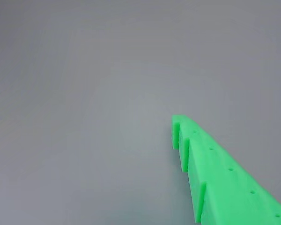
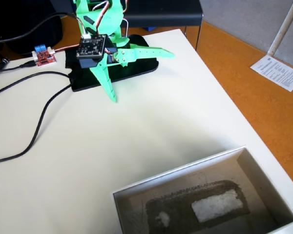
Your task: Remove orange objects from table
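Note:
No orange object shows on the table in either view. My green gripper [image 2: 143,77] hangs near the arm's black base plate [image 2: 136,68] at the back of the table. It is open wide and empty: one finger [image 2: 110,85] points down toward the table, the other [image 2: 151,52] points right. In the wrist view only one toothed green finger [image 1: 220,178] shows, at the lower right, over bare table [image 1: 93,117].
An open box [image 2: 185,174] stands at the front right edge with a dark pad and white patches inside. Black cables [image 2: 36,129] run across the table's left side. A small red board [image 2: 44,56] lies at the back left. A paper sheet [image 2: 278,72] lies on the orange floor to the right.

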You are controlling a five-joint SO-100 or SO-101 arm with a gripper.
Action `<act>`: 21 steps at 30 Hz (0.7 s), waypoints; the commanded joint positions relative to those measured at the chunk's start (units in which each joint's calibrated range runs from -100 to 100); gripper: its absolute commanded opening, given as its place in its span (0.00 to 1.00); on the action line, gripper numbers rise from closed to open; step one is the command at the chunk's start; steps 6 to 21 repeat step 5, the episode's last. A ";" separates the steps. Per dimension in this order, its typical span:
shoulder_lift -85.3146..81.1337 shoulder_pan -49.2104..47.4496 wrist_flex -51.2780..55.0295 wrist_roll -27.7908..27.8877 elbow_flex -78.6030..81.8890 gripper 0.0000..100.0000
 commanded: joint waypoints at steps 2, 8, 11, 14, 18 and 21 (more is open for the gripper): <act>-0.27 -0.55 0.12 -0.15 -0.11 0.79; -0.27 -0.55 0.12 -0.15 -0.11 0.79; -0.27 -0.55 0.12 -0.15 -0.11 0.79; -0.27 -0.55 0.12 -0.15 -0.11 0.79; -0.27 -0.55 0.12 -0.15 -0.11 0.79; -0.27 -0.55 0.12 -0.15 -0.11 0.79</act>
